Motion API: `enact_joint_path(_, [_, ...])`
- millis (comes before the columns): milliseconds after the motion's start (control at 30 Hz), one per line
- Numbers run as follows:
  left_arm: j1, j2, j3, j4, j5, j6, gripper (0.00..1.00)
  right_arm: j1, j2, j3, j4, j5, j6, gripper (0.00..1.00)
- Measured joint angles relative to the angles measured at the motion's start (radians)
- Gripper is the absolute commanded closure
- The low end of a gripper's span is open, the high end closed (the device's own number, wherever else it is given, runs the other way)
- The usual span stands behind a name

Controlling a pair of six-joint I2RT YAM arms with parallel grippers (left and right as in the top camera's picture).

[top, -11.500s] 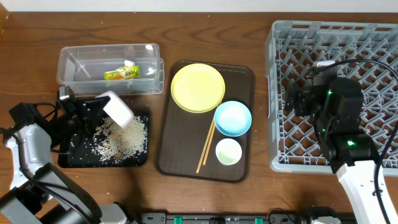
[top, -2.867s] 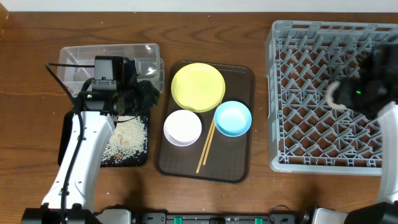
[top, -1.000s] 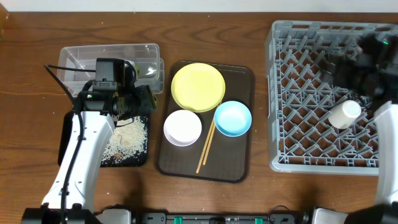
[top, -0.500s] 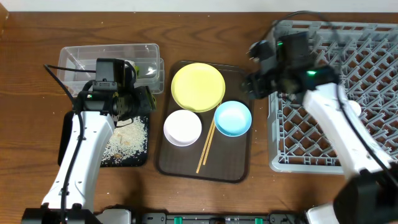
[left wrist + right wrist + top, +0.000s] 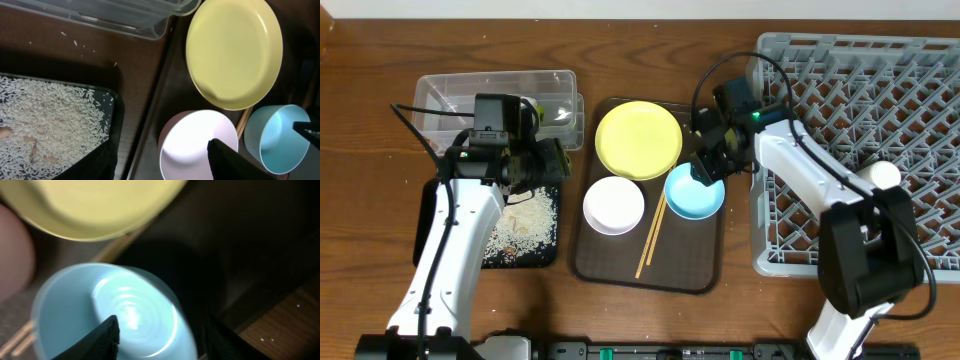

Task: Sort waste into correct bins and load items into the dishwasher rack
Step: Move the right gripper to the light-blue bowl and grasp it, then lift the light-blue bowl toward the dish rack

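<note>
1. Since a second ago the right arm has swung left, off the large square grey plastic dishwasher rack (image 5: 850, 240). The small white cup (image 5: 882, 176) lies on its side on the rack's lattice, towards the right.
2. Nearest, thin wooden chopsticks (image 5: 651, 237) lie on the dark brown serving tray (image 5: 620, 265), just right of the round white bowl (image 5: 614, 204).
3. Right of the chopsticks sits the light blue bowl (image 5: 695, 195). The right gripper (image 5: 706, 168) is at its far rim with jaws apart, one finger inside the bowl and one outside. They are not visibly pinching.
4. At the left, the shallow black rectangular tray (image 5: 535, 255) holds loose white rice grains (image 5: 525, 215). The left gripper (image 5: 552, 160) hovers between this tray's far right corner and the serving tray, jaws part open and empty.
5. Farther back on the serving tray lies the round yellow plate (image 5: 638, 140).
6. Farthest at the left stands the clear rectangular plastic container (image 5: 450, 95).
</note>
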Motion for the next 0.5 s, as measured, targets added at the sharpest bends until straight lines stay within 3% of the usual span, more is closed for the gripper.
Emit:
enact_joint_path(33, [0.0, 0.0, 0.0, 0.0, 0.0, 0.0, 0.39, 0.0, 0.008, 0.0, -0.001, 0.012, 0.001, 0.55])
enact_joint_path(133, [0.0, 0.0, 0.0, 0.0, 0.0, 0.0, 0.39, 0.0, 0.024, 0.0, -0.002, 0.039, 0.001, 0.77])
enact_joint_path(300, [0.0, 0.0, 0.0, -0.005, 0.0, 0.0, 0.39, 0.0, 0.029, 0.0, -0.006, 0.066, 0.005, 0.98])
enact_joint_path(500, [0.0, 0.0, 0.0, -0.007, 0.0, 0.0, 0.39, -0.001, 0.029, 0.0, -0.01, 0.079, 0.009, 0.99])
